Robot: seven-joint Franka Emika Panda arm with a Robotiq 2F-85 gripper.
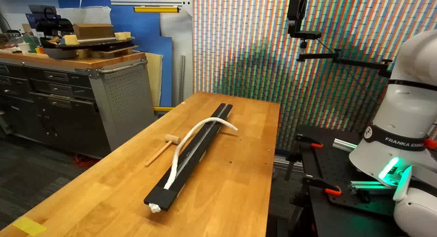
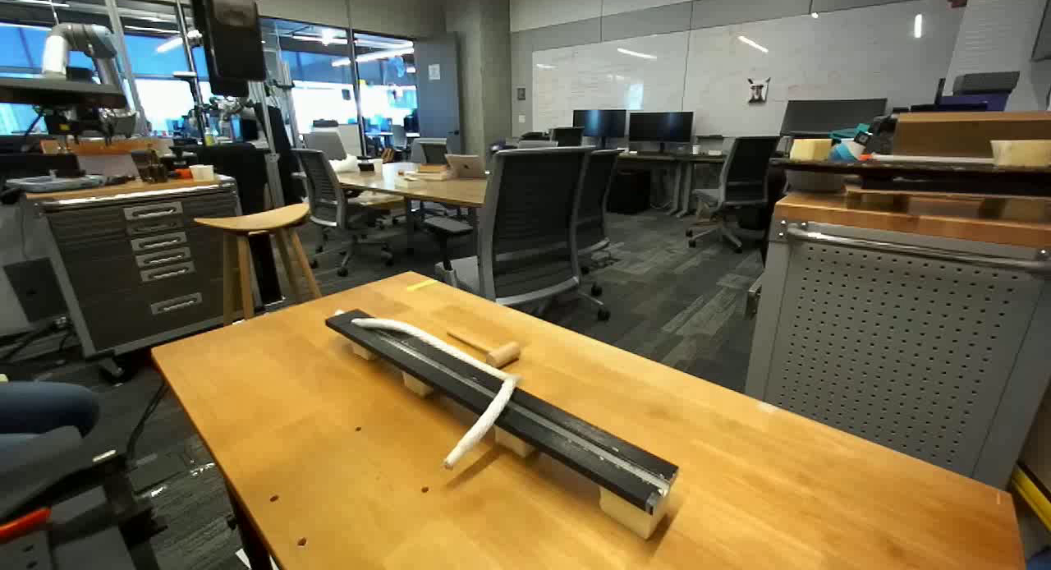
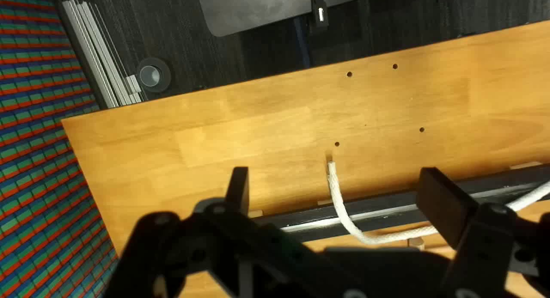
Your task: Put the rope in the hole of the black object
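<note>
The black bar (image 1: pixel 205 144) lies along the table in both exterior views (image 2: pixel 575 430). A light lengthwise groove (image 3: pixel 386 212) runs along its top. The white rope (image 1: pixel 186 137) meets the bar near its capped end, where a white tuft (image 1: pixel 154 208) sticks out. From there the rope bows out beside the bar and crosses over it. Its free end (image 2: pixel 449 461) hangs past the other side, above the table. In the wrist view my gripper (image 3: pixel 335 173) is open with nothing between its fingers, above the bar and rope. The right finger hides part of both.
A wooden mallet (image 1: pixel 172 138) lies beside the bar, also seen in an exterior view (image 2: pixel 502 354). Small wooden blocks (image 2: pixel 628 512) hold the bar off the table (image 1: pixel 232 196). Yellow tape (image 1: pixel 29 226) marks one table corner. Dark parts (image 2: pixel 234 36) hang at the top; I cannot tell what they are.
</note>
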